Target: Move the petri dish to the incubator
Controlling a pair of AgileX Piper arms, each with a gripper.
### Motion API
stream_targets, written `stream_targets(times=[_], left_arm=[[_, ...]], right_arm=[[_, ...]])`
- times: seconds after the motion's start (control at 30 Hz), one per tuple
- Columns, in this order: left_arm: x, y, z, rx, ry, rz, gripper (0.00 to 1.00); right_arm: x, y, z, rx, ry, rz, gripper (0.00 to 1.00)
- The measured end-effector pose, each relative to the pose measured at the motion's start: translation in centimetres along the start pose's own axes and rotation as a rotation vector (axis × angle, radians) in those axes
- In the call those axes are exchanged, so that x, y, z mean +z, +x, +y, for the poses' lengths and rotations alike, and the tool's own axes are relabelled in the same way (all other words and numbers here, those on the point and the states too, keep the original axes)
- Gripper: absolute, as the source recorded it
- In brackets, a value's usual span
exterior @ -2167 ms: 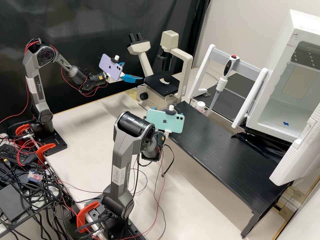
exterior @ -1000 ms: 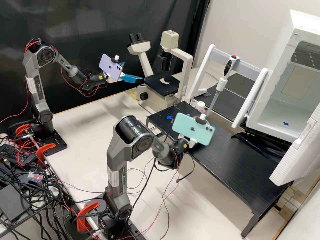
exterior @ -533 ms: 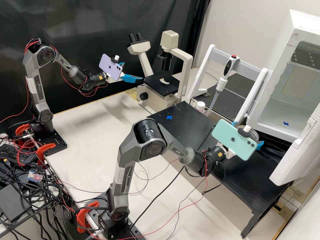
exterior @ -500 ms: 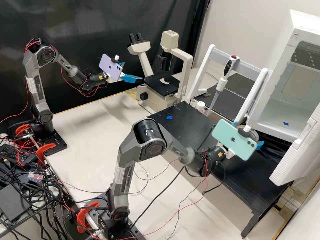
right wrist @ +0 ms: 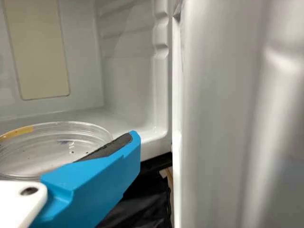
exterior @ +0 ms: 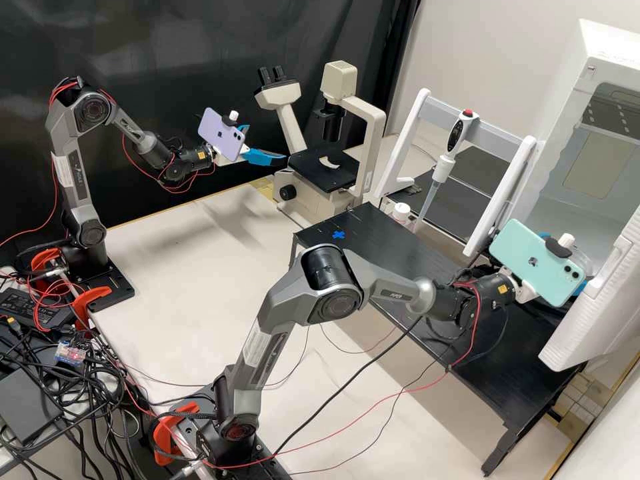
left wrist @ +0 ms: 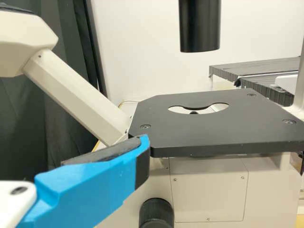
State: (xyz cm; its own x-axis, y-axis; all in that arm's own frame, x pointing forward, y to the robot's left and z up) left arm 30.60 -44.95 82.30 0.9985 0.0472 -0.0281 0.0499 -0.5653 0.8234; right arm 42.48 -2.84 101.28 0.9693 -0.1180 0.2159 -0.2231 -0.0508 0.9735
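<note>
Pale worktop (exterior: 200,280): smooth, matt, rectangular, beneath both arms, its edge beside the dark curtain (exterior: 167,100). Black worktop (exterior: 400,263): finely ribbed top, straight edges, below the right pincer (exterior: 579,289).

Incubator (exterior: 603,47): glossy white moulded box, rounded rim, ridged inner wall, ahead of the right pincer. Its door (exterior: 600,307) stands open just beside that pincer, with a narrow gap between the blue finger (right wrist: 104,175) and the door's edge. The chamber is open in front of the dish; whether the dish is past the sill cannot be determined.

Microscope (exterior: 377,127): cream painted body, ahead of the left pincer (exterior: 267,142). Its flat black stage (left wrist: 213,135) has clipped corners and a cut-out; the finger's dark pad (left wrist: 114,152) lies near one corner. The left pincer is set wide, with nothing between its fingers.

White plastic stand (exterior: 493,127): angular frame carrying an upright pipette (exterior: 455,137), between the microscope and the incubator, well apart from either pincer.

Mint phone (exterior: 533,263): flat, rounded corners, mounted above the right pincer. Purple phone (exterior: 222,135): likewise above the left.

Petri dish (right wrist: 57,152): clear, round, shallow, roughly level, yellowish strip on its rim, held in the right pincer, a dark pad against its side.

White-capped bottle (exterior: 401,213): beyond the black worktop's edge, between the two pincers.
</note>
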Motion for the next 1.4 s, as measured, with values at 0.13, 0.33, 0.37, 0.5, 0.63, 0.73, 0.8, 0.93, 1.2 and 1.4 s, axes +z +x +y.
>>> stream_targets(times=[0.13,0.33,0.37,0.5,0.63,0.73,0.8,0.93,1.2,1.4], left_arm=[[0.0,0.0,0.0,0.000,0.000,0.000,1.00],[0.0,0.0,0.0,0.000,0.000,0.000,1.00],[0.0,0.0,0.0,0.000,0.000,0.000,1.00],[0.0,0.0,0.0,0.000,0.000,0.000,1.00],[0.0,0.0,0.0,0.000,0.000,0.000,1.00],[0.0,0.0,0.0,0.000,0.000,0.000,1.00],[0.0,0.0,0.0,0.000,0.000,0.000,1.00],[0.0,0.0,0.0,0.000,0.000,0.000,1.00],[0.0,0.0,0.0,0.000,0.000,0.000,1.00],[0.0,0.0,0.0,0.000,0.000,0.000,1.00]], right_arm=[[-1.3,2.5,-0.8,-0.022,-0.003,-0.009,0.00],[-2.4,6.0,-2.6,-0.075,-0.024,-0.048,0.00],[-2.5,6.7,-2.8,-0.080,-0.038,-0.052,0.00],[-2.6,8.7,-4.0,-0.093,-0.072,-0.083,0.00],[-2.6,10.4,-4.8,-0.087,-0.086,-0.108,0.00],[-2.2,11.3,-5.2,-0.077,-0.074,-0.124,0.00],[-2.0,11.8,-5.2,-0.069,-0.071,-0.132,0.00],[-2.0,12.3,-5.1,-0.069,-0.063,-0.140,0.00],[-1.9,13.1,-5.6,-0.097,-0.078,-0.130,1.00],[-1.4,12.9,-6.5,-0.120,-0.088,-0.139,1.00]])
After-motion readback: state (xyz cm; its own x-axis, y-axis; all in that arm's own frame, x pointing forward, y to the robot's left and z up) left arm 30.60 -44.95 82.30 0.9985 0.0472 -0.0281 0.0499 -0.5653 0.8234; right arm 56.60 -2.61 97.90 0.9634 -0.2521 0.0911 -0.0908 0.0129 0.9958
